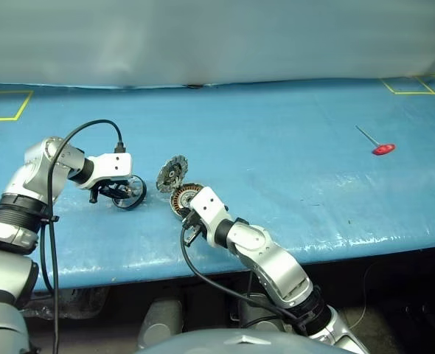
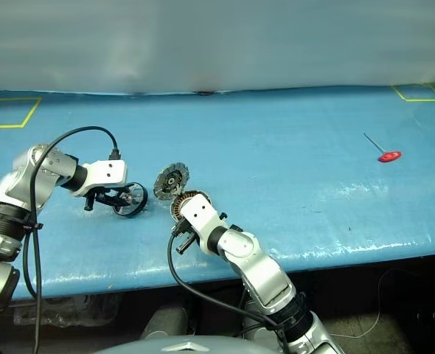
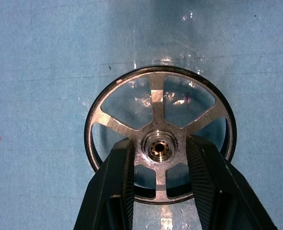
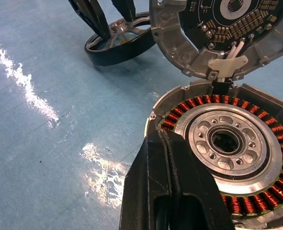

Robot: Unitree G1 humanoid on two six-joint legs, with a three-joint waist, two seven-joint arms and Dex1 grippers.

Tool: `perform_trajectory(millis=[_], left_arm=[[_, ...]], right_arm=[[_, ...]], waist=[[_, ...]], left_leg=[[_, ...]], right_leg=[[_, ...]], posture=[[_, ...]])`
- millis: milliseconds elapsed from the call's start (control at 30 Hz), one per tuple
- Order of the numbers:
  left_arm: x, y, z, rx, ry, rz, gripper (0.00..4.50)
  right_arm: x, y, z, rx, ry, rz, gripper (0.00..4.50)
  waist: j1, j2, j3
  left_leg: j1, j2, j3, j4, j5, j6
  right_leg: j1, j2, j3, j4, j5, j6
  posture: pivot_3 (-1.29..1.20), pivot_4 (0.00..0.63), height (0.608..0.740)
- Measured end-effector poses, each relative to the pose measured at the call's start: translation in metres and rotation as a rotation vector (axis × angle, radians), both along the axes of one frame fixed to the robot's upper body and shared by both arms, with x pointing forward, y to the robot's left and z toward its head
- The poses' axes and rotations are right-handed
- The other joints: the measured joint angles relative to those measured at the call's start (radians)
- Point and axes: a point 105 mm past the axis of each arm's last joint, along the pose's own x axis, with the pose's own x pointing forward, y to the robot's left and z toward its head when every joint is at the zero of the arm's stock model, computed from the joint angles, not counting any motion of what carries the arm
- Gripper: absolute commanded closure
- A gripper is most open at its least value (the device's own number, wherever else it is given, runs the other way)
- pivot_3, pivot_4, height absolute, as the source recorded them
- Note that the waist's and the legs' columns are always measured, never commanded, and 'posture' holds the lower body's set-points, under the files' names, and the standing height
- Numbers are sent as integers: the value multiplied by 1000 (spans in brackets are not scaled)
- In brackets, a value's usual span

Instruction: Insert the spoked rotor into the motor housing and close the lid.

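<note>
Lying tilted on the blue table [image 1: 291, 140], the rotor [image 3: 159, 135] has the left gripper [image 3: 159, 152] over it, fingers down through the spokes on either side of the hub (whether they pinch it, I cannot tell). Just beside the rotor sits the housing [image 4: 228, 143], its lid [image 4: 218, 33] tilted up and open. The right gripper [image 4: 168, 158], fingers together, presses the housing's near rim. A red-handled tool [image 1: 382, 148] lies well apart.
</note>
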Motion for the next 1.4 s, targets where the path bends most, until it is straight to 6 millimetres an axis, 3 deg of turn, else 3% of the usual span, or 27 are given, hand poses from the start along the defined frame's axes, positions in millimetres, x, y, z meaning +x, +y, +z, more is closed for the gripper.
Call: perform_trajectory(millis=[200, 433, 667, 933, 1100, 1233, 1400], left_arm=[[-10, 12, 6, 37, 67, 12, 3212], [-20, 15, 36, 96, 92, -30, 3212], [-25, -18, 65, 33, 10, -155, 3212], [-22, -45, 118, 16, -187, -258, 3212], [-18, -55, 135, -22, -293, -275, 3212], [-11, -80, 151, -132, -416, -314, 3212], [-7, -108, 152, -244, -495, -310, 3212]], right_arm=[[0, 0, 0, 1, -1, 1, 4500], [2, -3, 0, -10, -6, 1, 4500], [4, -13, 0, -31, -19, 1, 4500], [7, -20, 0, -49, -23, -6, 4500], [6, -20, -1, -53, -18, 0, 4500], [6, -24, -2, -68, -19, 8, 4500], [7, -38, 0, -67, -33, 16, 4500]], waist=[[-7, 0, 0], [-3, 0, 0], [-1, 0, 0], [-2, 0, 0], [-5, 0, 0], [2, 0, 0], [2, 0, 0]], left_leg=[[0, 0, 0, 0, 0, 0], [-1, 0, 0, 0, 0, 0], [-1, 0, 0, 0, 0, 1], [-1, 0, 1, 1, 0, 1], [-1, 1, 0, 1, 0, 1], [-1, 0, 0, 3, -1, 1], [-1, 0, 1, 6, -1, 3]], right_leg=[[0, 0, 0, 0, 0, 0], [0, 0, 0, 0, 0, 0], [0, 0, 0, -1, 0, 0], [0, 1, 0, -1, 0, 0], [0, 1, 0, -1, 0, 0], [2, 1, 0, -1, 0, 1], [2, 1, 1, -1, 1, 3]], posture=[[0, 150, 740], [0, 150, 740], [0, 150, 740], [0, 150, 740], [0, 150, 740], [0, 150, 740], [0, 150, 740]])
